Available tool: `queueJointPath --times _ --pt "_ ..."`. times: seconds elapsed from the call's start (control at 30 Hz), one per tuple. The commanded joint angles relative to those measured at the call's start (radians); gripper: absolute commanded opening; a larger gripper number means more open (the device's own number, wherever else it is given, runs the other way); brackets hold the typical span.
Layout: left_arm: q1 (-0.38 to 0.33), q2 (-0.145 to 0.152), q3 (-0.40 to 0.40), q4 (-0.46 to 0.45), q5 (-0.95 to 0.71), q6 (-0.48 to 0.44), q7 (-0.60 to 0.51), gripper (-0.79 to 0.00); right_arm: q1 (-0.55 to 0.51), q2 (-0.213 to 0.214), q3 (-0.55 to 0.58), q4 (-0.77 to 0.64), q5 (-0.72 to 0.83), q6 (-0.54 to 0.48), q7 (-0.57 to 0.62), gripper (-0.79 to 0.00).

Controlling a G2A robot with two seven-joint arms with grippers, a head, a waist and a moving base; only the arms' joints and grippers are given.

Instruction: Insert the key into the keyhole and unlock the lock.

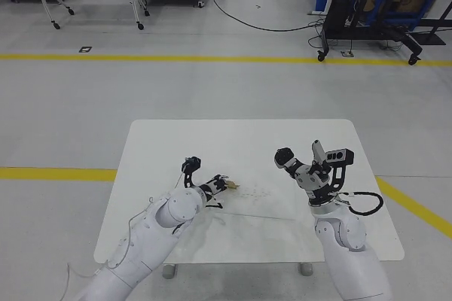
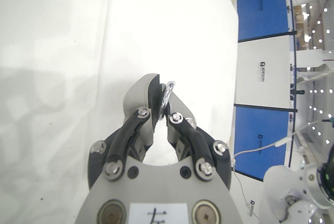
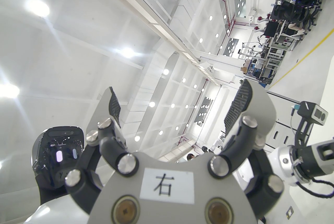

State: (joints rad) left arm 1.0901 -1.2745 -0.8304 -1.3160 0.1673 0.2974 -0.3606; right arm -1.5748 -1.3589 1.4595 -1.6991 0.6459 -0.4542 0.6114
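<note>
My left gripper point(image 2: 163, 102) is shut on a small silver metal piece point(image 2: 168, 90), key-like, with a round end poking out past the fingertips. From above, this gripper point(image 1: 217, 185) hovers low over the middle of the white table point(image 1: 241, 139), and a small brass-coloured object point(image 1: 229, 183), apparently the key it holds, sits right at its fingertips. Over the table's right side my right gripper point(image 1: 316, 149) is raised and points upward. Its fingers point(image 3: 241, 102) stand wide apart, so the right gripper point(image 3: 180, 105) is open with nothing between them.
A faint crease line point(image 1: 264, 217) runs across the table surface near the front. Yellow floor lines point(image 1: 53, 174) pass either side of the table. Carts and a dark frame point(image 1: 369, 30) stand far behind.
</note>
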Motion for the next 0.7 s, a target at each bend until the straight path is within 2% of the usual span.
queueJointPath --times 0.0,0.1,0.2,0.23,0.3,0.33,0.53,0.67 --pt "-0.002 -0.002 0.005 0.005 0.015 0.005 -0.009 -0.677 0.000 0.000 0.000 0.000 0.000 0.000 0.000 0.000" --pt "-0.002 -0.004 0.004 0.009 0.020 0.001 -0.023 -0.585 0.000 0.000 0.000 0.000 0.000 0.000 0.000 0.000" --pt "0.005 -0.003 0.000 0.003 0.028 -0.017 -0.033 -0.431 0.000 0.000 0.000 0.000 0.000 0.000 0.000 0.000" --pt "0.008 -0.002 -0.004 0.000 0.028 -0.026 -0.038 -0.363 0.000 0.000 0.000 0.000 0.000 0.000 0.000 0.000" --pt "0.017 0.001 -0.015 -0.009 0.031 -0.044 -0.058 -0.052 0.000 0.000 0.000 0.000 0.000 0.000 0.000 0.000" --pt "0.020 0.005 -0.023 -0.014 0.038 -0.055 -0.067 0.000 0.000 0.000 0.000 0.000 0.000 0.000 0.000 0.000" --pt "0.067 0.027 -0.104 -0.085 0.039 -0.142 -0.084 0.000 0.000 0.000 0.000 0.000 0.000 0.000 0.000 0.000" --pt "0.108 0.046 -0.172 -0.150 0.059 -0.266 -0.065 0.000 0.000 0.000 0.000 0.000 0.000 0.000 0.000 0.000"
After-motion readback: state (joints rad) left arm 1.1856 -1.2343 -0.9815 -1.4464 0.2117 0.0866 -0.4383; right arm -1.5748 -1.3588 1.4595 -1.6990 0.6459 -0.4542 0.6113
